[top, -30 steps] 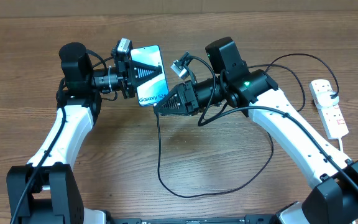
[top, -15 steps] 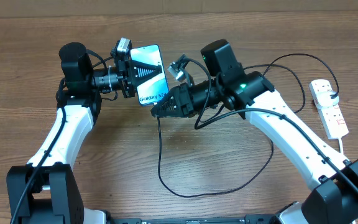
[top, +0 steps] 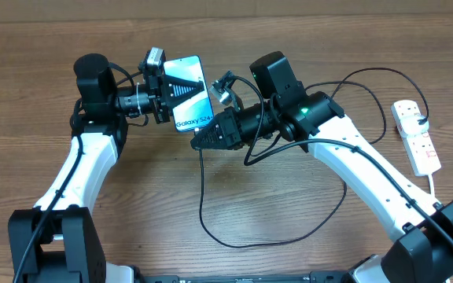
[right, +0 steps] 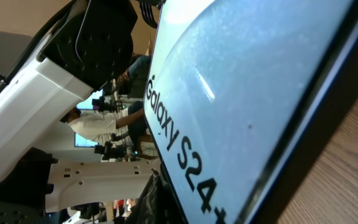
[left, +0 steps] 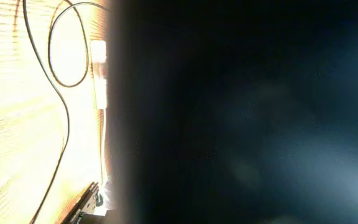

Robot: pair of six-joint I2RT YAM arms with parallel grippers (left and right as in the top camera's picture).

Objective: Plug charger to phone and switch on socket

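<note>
Overhead: the left gripper (top: 166,96) is clamped on the phone (top: 187,90) and holds it above the table (top: 148,204), screen up, low end toward the right gripper (top: 198,142). That one is pressed together. The charger (top: 201,196) leaves from its tip, so it seems to pinch the connector end, and the light tip itself shows. It sits just beside the phone's low edge. Risk: a connector that meets the edge off the port could push the phone askew in its hold, or slide back between the fingers. The slack loop lies on the table under the right arm and could snag it. The socket (top: 417,137) lies well apart at the right edge, with bare table between, so there is room to reach its switches

Left wrist: nearly all dark, probably the phone close against the lens. Only a strip shows the loop and the socket, both washed out. The fingers cannot be made out here

Right wrist: the screen fills the view, tilted, its dark edge running down to the left, with the left arm (right: 55,81) behind. The port is not visible, so alignment cannot be judged
</note>
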